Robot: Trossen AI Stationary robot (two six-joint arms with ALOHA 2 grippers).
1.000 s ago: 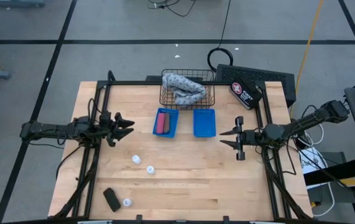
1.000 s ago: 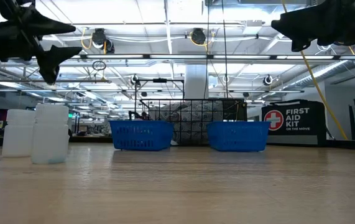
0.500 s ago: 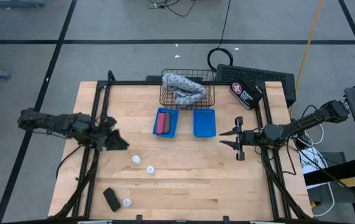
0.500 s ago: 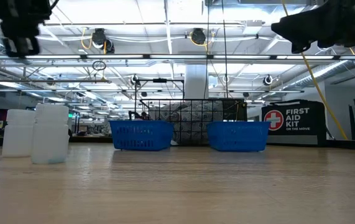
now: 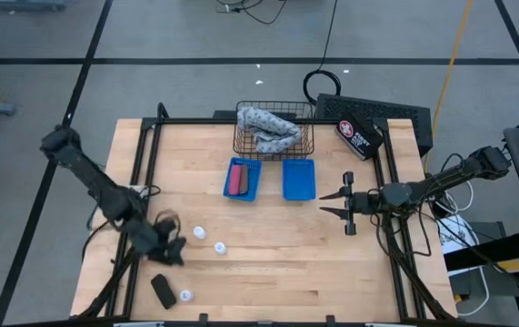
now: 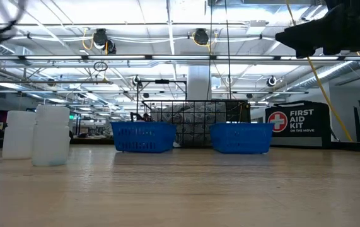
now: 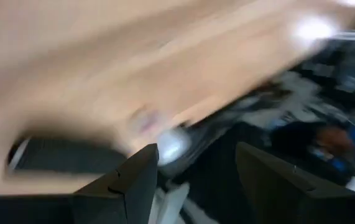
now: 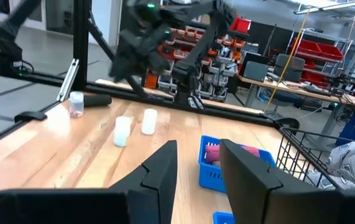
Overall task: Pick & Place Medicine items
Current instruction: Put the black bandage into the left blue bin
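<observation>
Three tiny white bottles stand on the wood: two [image 5: 199, 232] [image 5: 219, 246] mid-table, seen as [image 6: 19, 134] [image 6: 52, 134] in the low view, and one [image 5: 185, 295] near the front edge beside the black oblong piece [image 5: 162, 291]. A pink piece and a brown one [image 5: 237, 179] lie in the left blue tray [image 5: 243, 193]. My left gripper [image 5: 173, 256] is still swinging, part open, well above the table and behind the black piece [image 7: 59, 152] and the bottle [image 7: 171, 146], touching nothing. My right gripper [image 5: 324, 203] [image 8: 196, 168] waits open at the table's right side.
A second blue tray [image 5: 298, 179] sits beside the first. Behind them stands a wire basket [image 5: 245, 145] with the grey-blue patterned cloth [image 5: 268, 127], and the black first-aid pouch [image 5: 359, 136] lies at the far right. Bare wood lies between the bottles and my right gripper.
My left arm has swung from the table's left-middle toward the near edge. Its gripper turned about and dropped toward the black piece and the bottle beside it. The medicine items have stayed where they were.
</observation>
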